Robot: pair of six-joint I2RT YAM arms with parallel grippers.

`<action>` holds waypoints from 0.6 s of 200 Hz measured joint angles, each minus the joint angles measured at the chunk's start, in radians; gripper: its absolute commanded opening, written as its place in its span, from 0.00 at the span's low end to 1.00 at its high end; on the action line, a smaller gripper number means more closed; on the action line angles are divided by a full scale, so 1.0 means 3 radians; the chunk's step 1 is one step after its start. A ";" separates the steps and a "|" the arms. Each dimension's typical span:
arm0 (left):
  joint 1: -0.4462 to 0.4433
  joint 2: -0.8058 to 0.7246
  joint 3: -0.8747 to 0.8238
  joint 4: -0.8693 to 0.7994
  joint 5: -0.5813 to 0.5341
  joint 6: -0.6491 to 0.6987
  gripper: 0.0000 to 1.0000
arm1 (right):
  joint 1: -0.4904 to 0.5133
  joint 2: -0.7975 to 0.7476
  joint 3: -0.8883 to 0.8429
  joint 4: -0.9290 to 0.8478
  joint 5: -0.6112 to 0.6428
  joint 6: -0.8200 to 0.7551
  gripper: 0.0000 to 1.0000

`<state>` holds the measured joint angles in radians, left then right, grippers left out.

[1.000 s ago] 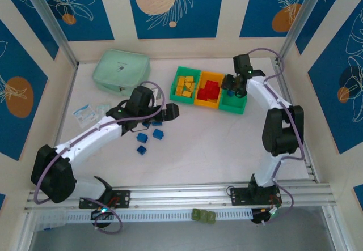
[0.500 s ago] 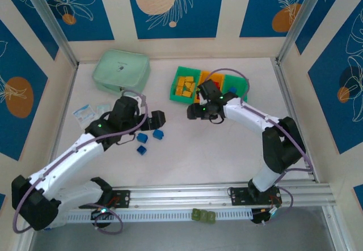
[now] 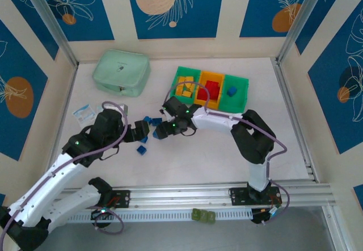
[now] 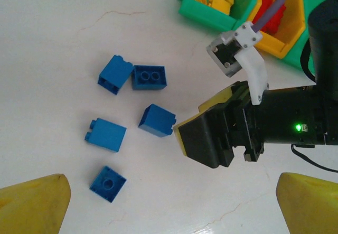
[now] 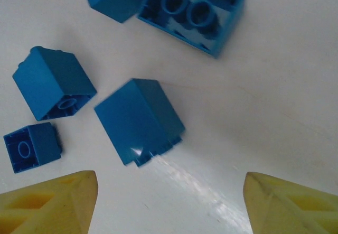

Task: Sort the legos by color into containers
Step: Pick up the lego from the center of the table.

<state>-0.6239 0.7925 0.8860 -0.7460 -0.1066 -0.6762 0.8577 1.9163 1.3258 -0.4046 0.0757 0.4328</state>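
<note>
Five blue legos [image 4: 148,77] loose; middle brick [image 5: 139,121] lies sideways; left hand [image 4: 171,194], right hand [image 5: 169,194] spread.

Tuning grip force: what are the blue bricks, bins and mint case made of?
Blue bricks: hard moulded plastic, glossy; glint on crisp edges. Bins: seemingly rigid plastic; thin straight walls, uniform colour. Case: likely soft fabric; rounded, puffy corners.
</note>
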 measured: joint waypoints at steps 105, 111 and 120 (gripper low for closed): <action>0.0000 -0.0141 -0.0153 -0.0207 -0.0095 -0.0099 0.99 | 0.0212 0.0703 0.0750 -0.0214 0.0326 -0.0463 0.60; 0.0000 -0.0149 -0.0153 -0.0209 -0.0099 -0.0102 0.99 | 0.0217 0.0730 0.0778 -0.0229 0.0341 -0.0477 0.57; 0.0000 -0.0154 -0.0153 -0.0209 -0.0100 -0.0103 0.99 | 0.0220 0.0764 0.0814 -0.0254 0.0359 -0.0507 0.54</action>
<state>-0.6239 0.7464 0.8402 -0.8085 -0.1368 -0.7071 0.9237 2.1456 1.5700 -0.4808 0.1833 0.2806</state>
